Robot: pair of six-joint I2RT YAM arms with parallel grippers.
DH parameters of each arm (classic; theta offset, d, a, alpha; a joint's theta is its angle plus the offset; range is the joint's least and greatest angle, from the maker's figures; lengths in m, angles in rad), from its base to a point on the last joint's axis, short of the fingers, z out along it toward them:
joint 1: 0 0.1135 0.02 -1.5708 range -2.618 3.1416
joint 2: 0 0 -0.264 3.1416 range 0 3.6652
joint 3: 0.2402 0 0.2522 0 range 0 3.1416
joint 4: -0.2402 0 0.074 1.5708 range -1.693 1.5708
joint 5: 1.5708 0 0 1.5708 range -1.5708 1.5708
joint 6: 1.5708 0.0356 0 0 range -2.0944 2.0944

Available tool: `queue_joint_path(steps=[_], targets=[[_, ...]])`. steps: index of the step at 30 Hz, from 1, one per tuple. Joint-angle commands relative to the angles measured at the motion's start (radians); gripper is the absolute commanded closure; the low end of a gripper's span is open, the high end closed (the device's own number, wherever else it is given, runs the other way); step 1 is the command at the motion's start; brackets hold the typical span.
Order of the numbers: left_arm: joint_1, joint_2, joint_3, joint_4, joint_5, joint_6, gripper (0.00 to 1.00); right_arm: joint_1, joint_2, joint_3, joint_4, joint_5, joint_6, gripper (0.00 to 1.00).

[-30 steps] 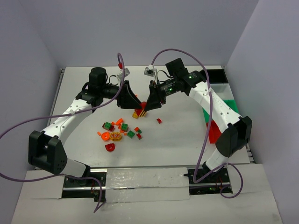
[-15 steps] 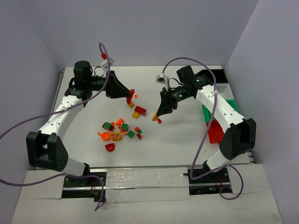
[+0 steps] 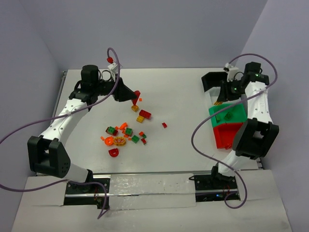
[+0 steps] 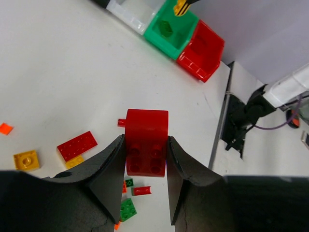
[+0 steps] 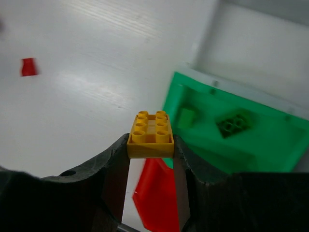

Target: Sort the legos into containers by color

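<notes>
Top view: many small loose plastic bricks [image 3: 126, 133] lie mid-table; four joined plastic bins [image 3: 231, 116] (black, white, green, red) stand at the right. Left wrist: the left gripper [image 4: 146, 145] clamps one red brick [image 4: 147, 140] above the white table [image 4: 58, 72]. Right wrist: the right gripper [image 5: 150, 141] pinches one yellow brick [image 5: 150, 135] at the edge of the green bin [image 5: 260, 150], which holds two green pieces [image 5: 236, 123].

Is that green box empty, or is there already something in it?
Not empty. The green box holds two green pieces, lying on its floor in the right wrist view.
</notes>
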Motion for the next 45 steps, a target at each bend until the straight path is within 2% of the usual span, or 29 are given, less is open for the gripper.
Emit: queue_joint_path(steps=[1, 6, 9, 13, 19, 20, 21, 22, 24, 28, 30, 33, 37, 40, 45], targets=[[-0.014, 0.013, 0.043, 0.002, -0.088, 0.032, 1.0, -0.048, 0.049, 0.103, 0.04, 0.115, 0.011, 1.0], [-0.021, 0.029, 0.046, 0.018, -0.094, 0.022, 1.0, -0.053, 0.119, 0.178, 0.143, 0.126, 0.122, 1.0], [-0.021, 0.034, 0.051, 0.014, -0.109, 0.026, 1.0, -0.049, 0.215, 0.242, 0.195, 0.162, 0.186, 1.0], [-0.021, 0.044, 0.056, -0.005, -0.122, 0.043, 1.0, -0.033, 0.329, 0.34, 0.196, 0.213, 0.204, 1.0], [-0.021, 0.062, 0.057, 0.001, -0.121, 0.038, 1.0, -0.018, 0.397, 0.331, 0.223, 0.263, 0.199, 0.99], [-0.021, 0.067, 0.058, 0.003, -0.119, 0.036, 1.0, -0.017, 0.404, 0.33, 0.232, 0.269, 0.199, 0.94], [-0.022, 0.072, 0.06, 0.004, -0.118, 0.033, 1.0, -0.016, 0.414, 0.33, 0.235, 0.272, 0.203, 0.83], [-0.022, 0.076, 0.064, 0.005, -0.117, 0.032, 1.0, -0.015, 0.423, 0.332, 0.233, 0.274, 0.204, 0.79], [-0.022, 0.084, 0.072, 0.001, -0.115, 0.03, 1.0, -0.009, 0.444, 0.347, 0.225, 0.281, 0.208, 0.51], [-0.027, 0.086, 0.073, -0.004, -0.114, 0.029, 1.0, 0.009, 0.437, 0.353, 0.212, 0.299, 0.216, 0.15], [-0.031, 0.083, 0.072, -0.008, -0.114, 0.031, 1.0, 0.017, 0.415, 0.35, 0.209, 0.296, 0.221, 0.11], [-0.04, 0.078, 0.067, -0.013, -0.101, 0.037, 1.0, 0.055, 0.357, 0.359, 0.181, 0.259, 0.231, 0.11], [-0.059, 0.062, 0.054, -0.02, -0.076, 0.059, 1.0, 0.125, 0.229, 0.351, 0.111, 0.063, 0.25, 0.11], [-0.069, 0.055, 0.036, -0.004, 0.019, 0.032, 1.0, 0.233, 0.138, 0.276, 0.092, -0.214, 0.247, 0.12], [-0.082, 0.063, 0.025, 0.022, 0.25, -0.05, 1.0, 0.423, -0.062, 0.111, 0.15, -0.354, 0.143, 0.12]])
